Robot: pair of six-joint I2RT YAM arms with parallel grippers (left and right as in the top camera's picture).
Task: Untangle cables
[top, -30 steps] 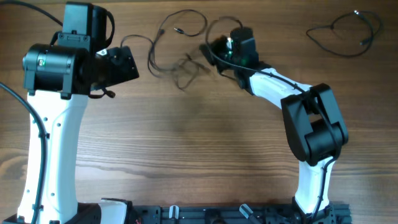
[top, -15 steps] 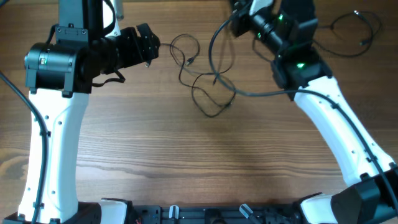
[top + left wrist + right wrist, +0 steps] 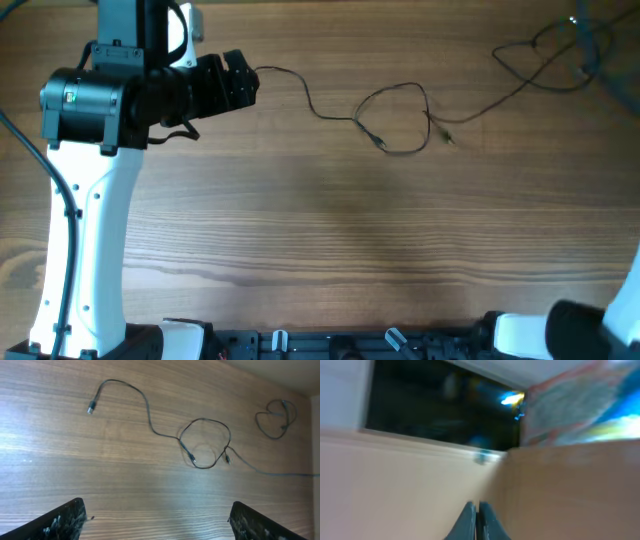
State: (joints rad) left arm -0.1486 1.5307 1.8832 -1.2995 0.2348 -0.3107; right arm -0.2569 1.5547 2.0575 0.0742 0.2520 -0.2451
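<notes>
The cables [image 3: 400,120] lie stretched along the far part of the wooden table. A thin dark strand runs from a small plug [image 3: 91,408] to a single loop [image 3: 205,442]. From the loop a line continues right past a separate loose coil [image 3: 550,55], also seen in the left wrist view as a coil [image 3: 277,417]. My left gripper [image 3: 250,88] hovers open just left of the plug end, its fingers [image 3: 60,522] wide apart with only bare wood between them. My right gripper [image 3: 476,520] is shut, raised and pointing at a blurred wall, with nothing visible between its fingertips.
The left arm's white column [image 3: 85,230] stands along the left side. The right arm's base [image 3: 590,330] shows at the bottom right corner. A dark rail [image 3: 340,345] runs along the near table edge.
The right arm swung away up and to the right, out of the overhead view. The bunched tangle is now pulled out into a long line with one loop. The left gripper has barely shifted.
</notes>
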